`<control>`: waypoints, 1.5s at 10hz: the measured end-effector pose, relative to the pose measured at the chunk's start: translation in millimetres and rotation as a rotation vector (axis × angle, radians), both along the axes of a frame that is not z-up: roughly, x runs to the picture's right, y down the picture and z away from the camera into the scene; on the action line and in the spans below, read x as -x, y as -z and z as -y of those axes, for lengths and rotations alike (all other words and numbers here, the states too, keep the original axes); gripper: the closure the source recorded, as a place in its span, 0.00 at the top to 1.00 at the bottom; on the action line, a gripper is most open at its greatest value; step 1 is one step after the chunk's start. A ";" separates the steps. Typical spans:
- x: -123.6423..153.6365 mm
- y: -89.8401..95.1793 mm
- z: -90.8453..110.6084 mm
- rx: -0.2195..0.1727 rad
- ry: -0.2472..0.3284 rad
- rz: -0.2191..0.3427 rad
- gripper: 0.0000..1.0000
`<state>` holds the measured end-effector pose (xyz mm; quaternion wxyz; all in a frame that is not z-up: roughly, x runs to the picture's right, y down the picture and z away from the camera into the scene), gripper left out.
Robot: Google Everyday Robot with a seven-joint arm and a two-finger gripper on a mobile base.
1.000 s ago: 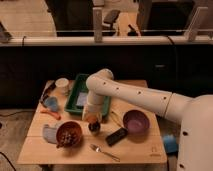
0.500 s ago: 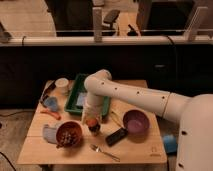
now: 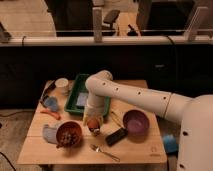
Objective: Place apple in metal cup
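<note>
My gripper (image 3: 94, 121) hangs from the white arm over the middle front of the wooden table (image 3: 135, 150). It is opening around the apple (image 3: 93, 123), a small round orange-red fruit between the pale fingers (image 3: 101, 119). The metal cup (image 3: 95, 132) is a small dark cup directly under the apple, mostly hidden by it. The apple sits at about the cup's rim. I cannot tell whether it touches the cup.
A green tray (image 3: 73, 100) holding a blue sponge (image 3: 82, 100) lies behind the gripper. Also here: a white paper cup (image 3: 62, 85), a purple bowl (image 3: 136, 121), a brown bowl (image 3: 69, 133), a black block (image 3: 116, 136), a fork (image 3: 105, 152), and an orange carrot-like thing (image 3: 51, 114).
The gripper has shifted a little with the apple, toward the metal cup. Nothing else on the table has moved.
</note>
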<state>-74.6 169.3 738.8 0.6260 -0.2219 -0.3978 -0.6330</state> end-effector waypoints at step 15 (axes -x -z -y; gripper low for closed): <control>-2.5 1.9 -3.1 0.008 -0.011 0.010 0.80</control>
